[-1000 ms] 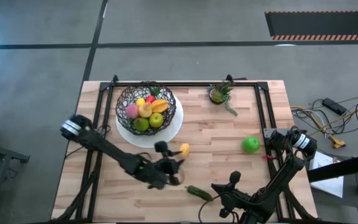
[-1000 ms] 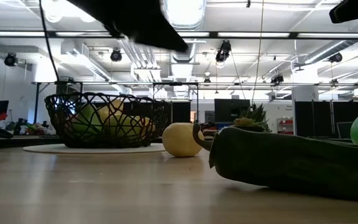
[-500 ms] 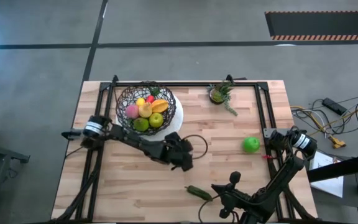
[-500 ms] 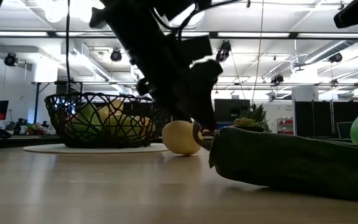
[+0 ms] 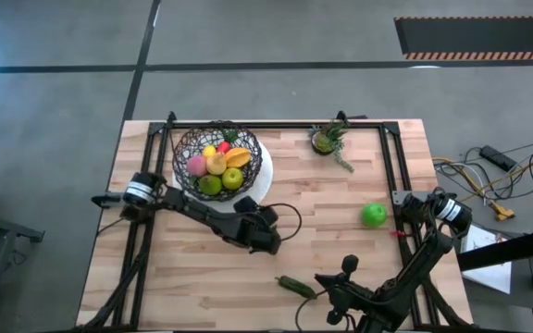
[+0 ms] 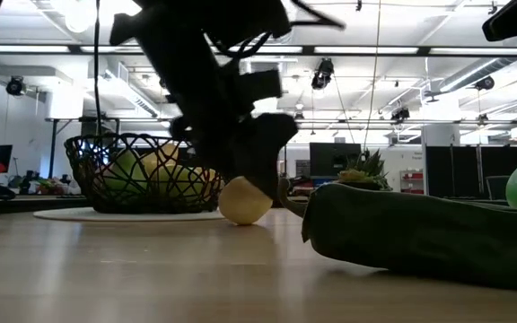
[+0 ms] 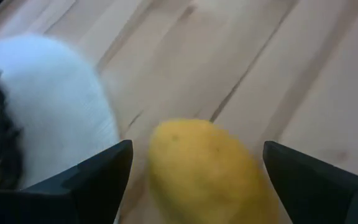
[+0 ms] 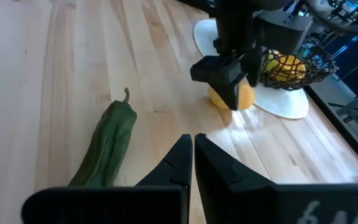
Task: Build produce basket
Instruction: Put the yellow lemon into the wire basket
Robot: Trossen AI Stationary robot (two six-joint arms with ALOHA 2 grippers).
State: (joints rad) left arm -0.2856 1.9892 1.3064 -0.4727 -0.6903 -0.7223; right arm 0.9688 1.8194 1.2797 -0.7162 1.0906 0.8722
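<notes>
From above, I see my left gripper [image 5: 265, 231] at frame centre, just below the white plate [image 5: 263, 178] that carries the basket [image 5: 185, 148]; bare wood lies open around it. The green apple [image 5: 373, 215] sits right of centre, the green pepper [image 5: 294, 285] near the bottom edge.

The low view shows the lemon [image 6: 243, 201] on the table under the gripper, beside the basket.

My left wrist view shows fingers [image 7: 98, 177] spread wide, straddling the lemon beside the plate's rim.

My right gripper [image 8: 193, 151] has its fingers together, hovering near the pepper.
</notes>
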